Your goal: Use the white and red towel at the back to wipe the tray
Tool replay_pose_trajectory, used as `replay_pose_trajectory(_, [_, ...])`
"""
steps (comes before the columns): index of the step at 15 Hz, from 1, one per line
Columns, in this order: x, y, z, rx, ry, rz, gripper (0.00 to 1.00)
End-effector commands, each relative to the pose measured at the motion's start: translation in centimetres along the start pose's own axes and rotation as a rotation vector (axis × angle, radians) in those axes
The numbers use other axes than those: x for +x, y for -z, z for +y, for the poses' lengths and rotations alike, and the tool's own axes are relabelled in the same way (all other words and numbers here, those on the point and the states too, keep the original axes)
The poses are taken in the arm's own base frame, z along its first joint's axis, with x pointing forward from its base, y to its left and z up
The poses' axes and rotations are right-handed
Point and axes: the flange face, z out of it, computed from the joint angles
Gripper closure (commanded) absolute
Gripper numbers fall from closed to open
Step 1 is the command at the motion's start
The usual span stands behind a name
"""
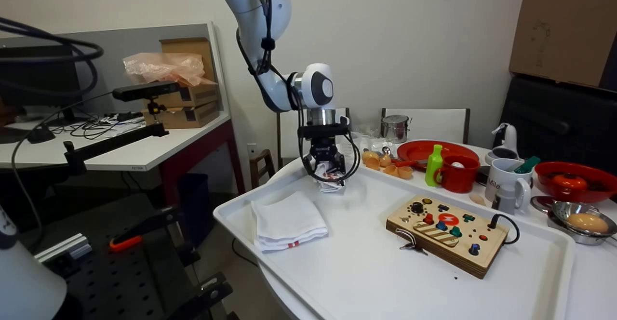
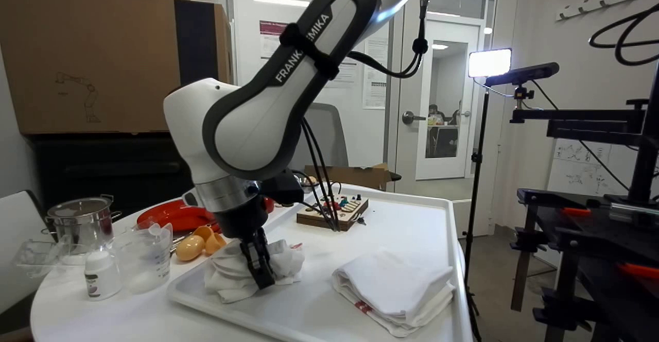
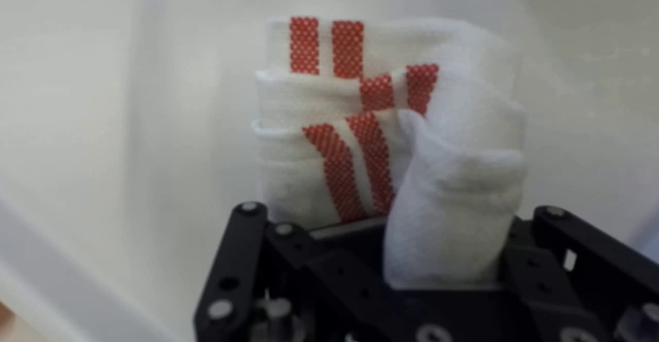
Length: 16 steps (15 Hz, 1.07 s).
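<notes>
Gripper [image 2: 263, 276]: jaws closed on towel [image 3: 391, 141] | Position: towel between the jaws and bunched past their tips | Tray [image 1: 356, 262]: directly below the jaws, towel apparently touching | Long axis: indeterminate, crumpled | Judged next: wiping stroke, towel pressed down

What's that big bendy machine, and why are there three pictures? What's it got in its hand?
The machine is a robot arm, with joints that bend a bit like your elbow. Two pictures come from cameras standing away from it, in different places. The close-up comes from a camera on its wrist. Its "hand" is a black gripper that pinches things. Here it is closed on a white and red towel, bunched up near a corner of the big white tray. Also on the tray are a folded, mostly white cloth and a wooden box with buttons.
</notes>
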Motion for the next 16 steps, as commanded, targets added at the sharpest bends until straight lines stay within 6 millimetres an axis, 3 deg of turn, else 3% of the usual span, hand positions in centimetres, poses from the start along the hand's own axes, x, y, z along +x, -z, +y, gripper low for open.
replay_pose_trajectory(1, [-0.1, -0.8, 1.5, 0.014, -0.03, -0.011, 1.0])
replay_pose_trajectory(5, [-1.6, -2.0, 4.1, 0.023, -0.087, -0.03, 1.0])
replay_pose_trajectory(12, [-6.7, -5.1, 10.6, 0.054, -0.271, -0.092, 1.0])
replay_pose_trajectory(16, [-9.0, -5.8, 13.9, 0.063, -0.369, -0.095, 1.0])
